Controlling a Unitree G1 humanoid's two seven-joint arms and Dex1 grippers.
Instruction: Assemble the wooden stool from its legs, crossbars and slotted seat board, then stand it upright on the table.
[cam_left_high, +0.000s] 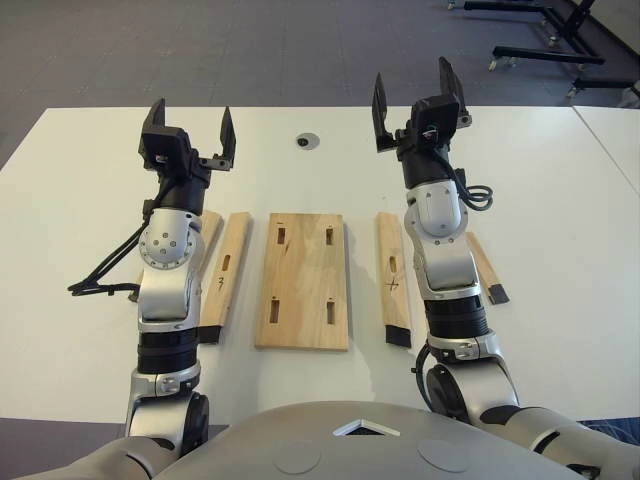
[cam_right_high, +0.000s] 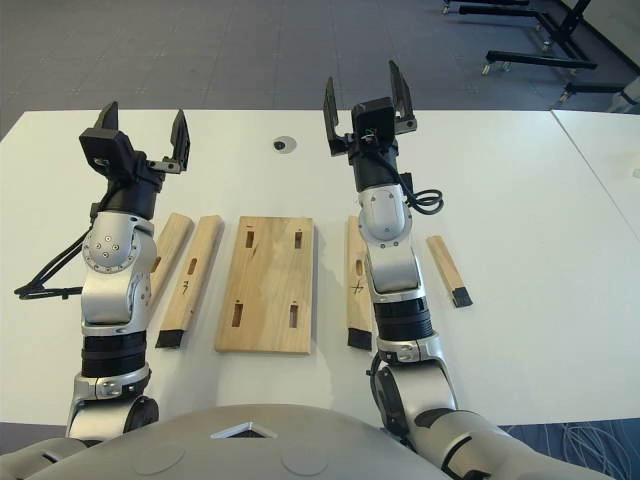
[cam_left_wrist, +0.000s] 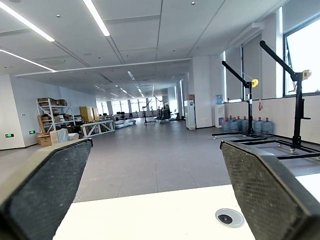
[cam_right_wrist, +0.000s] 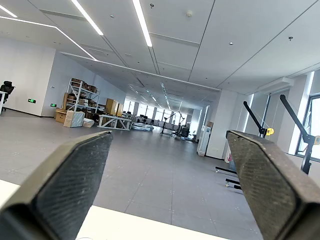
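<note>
The white desk (cam_left_high: 560, 200) carries all the stool parts, laid flat. The slotted seat board (cam_left_high: 303, 280) lies midway between the left and right edges and closer to the near edge than the far one. Its long sides run from near to far and its four slots face up.

Toward the left edge, just beside the board but apart from it, lies a slotted leg (cam_left_high: 226, 275) with a black tip at its near end. A second wooden piece (cam_left_high: 209, 232) lies right next to it on the left-edge side, largely hidden under the left arm; whether the two touch cannot be told.

On the other side of the board lies a marked leg (cam_left_high: 392, 275), parallel to the board and just beside it. It has a slot, a pen cross and a black tip at its near end. Farther toward the right edge, past the right arm, a short piece (cam_right_high: 449, 270) lies slightly slanted, also black at its near end.

The left pincer (cam_left_high: 192, 125) is held above the far half of the desk, beyond the left-hand pieces. Its fingers (cam_left_wrist: 50, 190) are spread wide and grip nothing. The right pincer (cam_left_high: 412, 80) is raised nearer the far edge, beyond the marked leg, also wide apart and empty.

A round grommet (cam_left_high: 307, 141) sits in the desk near the far edge, between the two pincers.
</note>
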